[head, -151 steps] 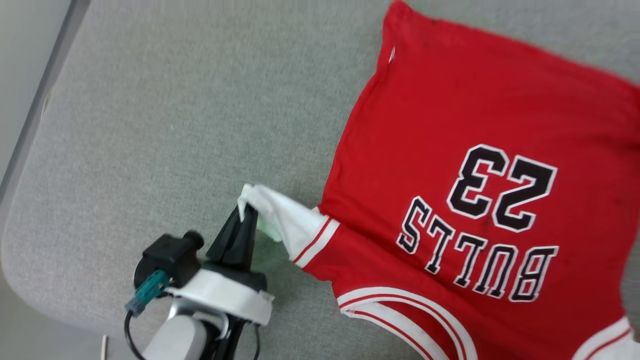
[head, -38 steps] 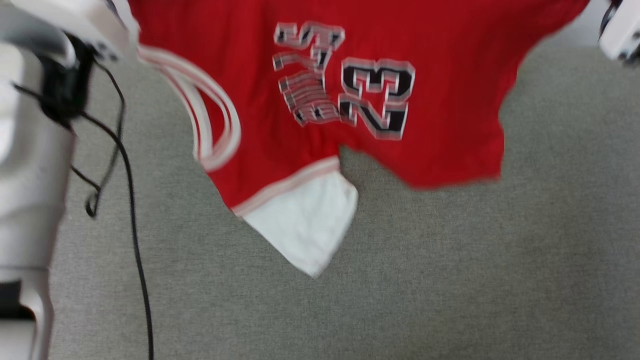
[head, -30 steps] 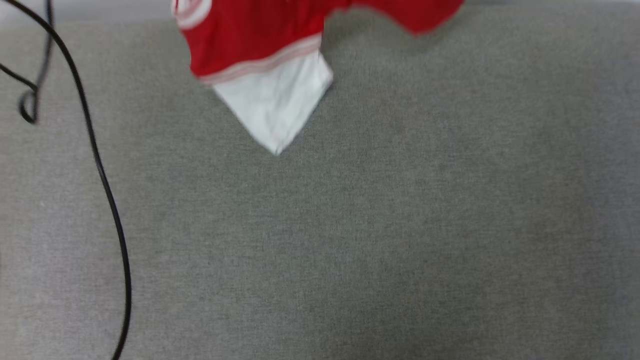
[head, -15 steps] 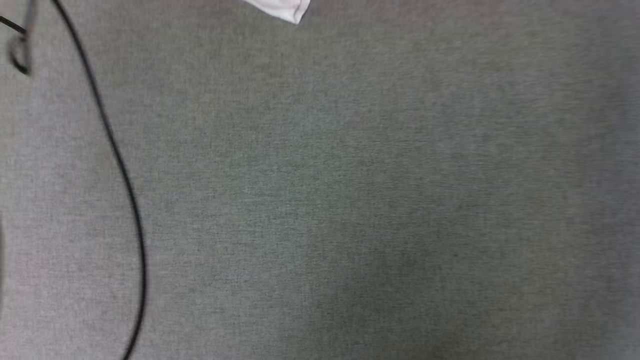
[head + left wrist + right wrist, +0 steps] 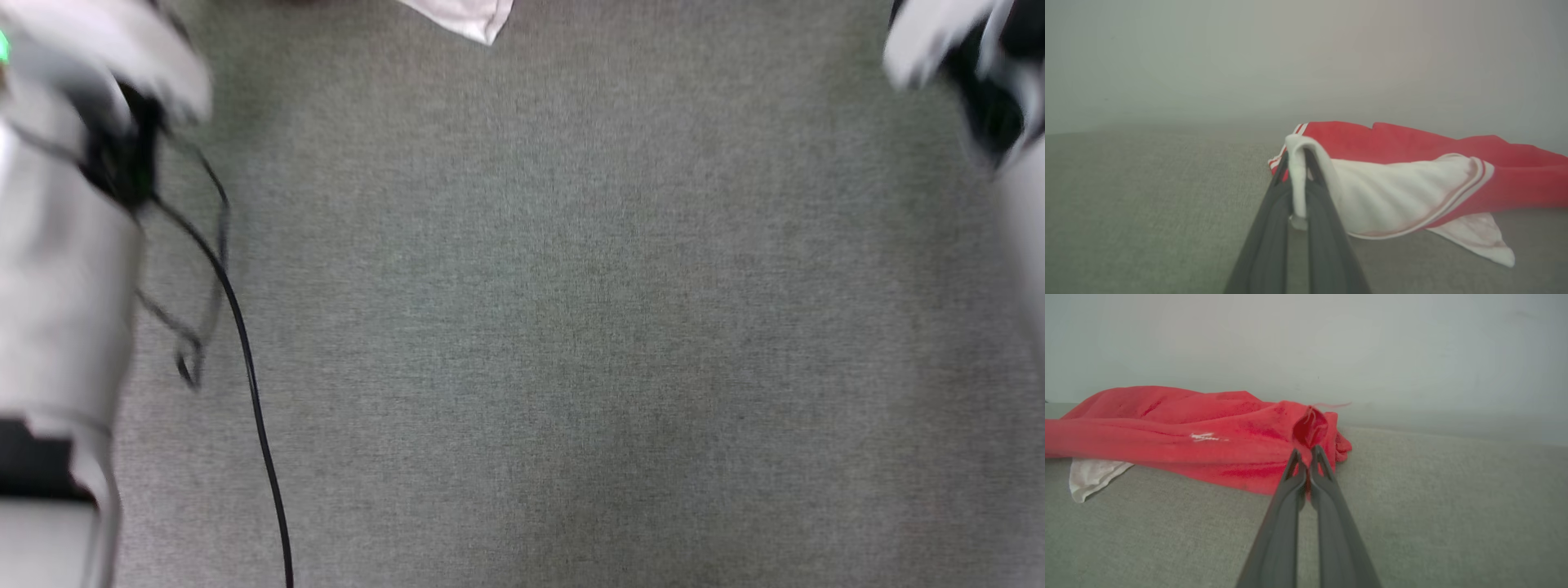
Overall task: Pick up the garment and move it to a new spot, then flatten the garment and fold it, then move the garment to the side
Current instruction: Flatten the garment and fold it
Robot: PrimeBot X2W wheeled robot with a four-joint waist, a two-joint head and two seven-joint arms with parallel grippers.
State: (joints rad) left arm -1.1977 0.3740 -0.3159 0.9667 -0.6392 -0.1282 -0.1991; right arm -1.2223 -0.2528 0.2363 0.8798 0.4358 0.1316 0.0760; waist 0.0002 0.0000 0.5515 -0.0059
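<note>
The garment (image 5: 1412, 163), red with white sleeves and striped trim, stretches between my two grippers just above the grey surface. My left gripper (image 5: 1297, 163) is shut on the folded edge of a white sleeve. My right gripper (image 5: 1306, 451) is shut on a bunched red corner of the garment (image 5: 1188, 433). In the head view a white sleeve tip (image 5: 469, 16) of the garment pokes in at the top edge. There my left arm (image 5: 57, 245) stands blurred at the left and my right arm (image 5: 980, 90) at the upper right.
A grey fabric surface (image 5: 571, 327) fills the head view. A black cable (image 5: 245, 367) hangs from my left arm down over it. A pale wall (image 5: 1290, 61) rises behind the surface in both wrist views.
The head view has tipped down, so the garment has slid out past the top edge. Both blurred arms have come back into the head view since half a second ago.
</note>
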